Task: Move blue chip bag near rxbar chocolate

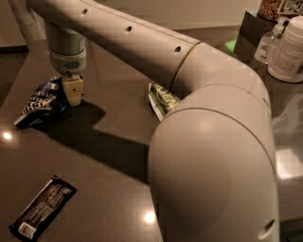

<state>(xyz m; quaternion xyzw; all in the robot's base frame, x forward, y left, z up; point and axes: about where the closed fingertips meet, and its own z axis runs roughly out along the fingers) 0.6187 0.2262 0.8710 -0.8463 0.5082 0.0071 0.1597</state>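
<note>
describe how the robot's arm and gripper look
The arm is a thick, smooth off-white tube with small dark round holes along it and bulky rounded joints. The gripper, beside the crumpled dark-blue foil chip bag, has a grey vented collar and pale-yellow tip.

The gripper hangs at the right edge of the blue bag and covers that edge; whether it touches the foil cannot be told. The arm hides most of the green bag, leaving only its left end, and its elbow blocks the worktop behind. The arm runs out of view at top left and bottom. The rxbar print is too faint to read. A jar is cut by the top edge, a white tub by the right
</note>
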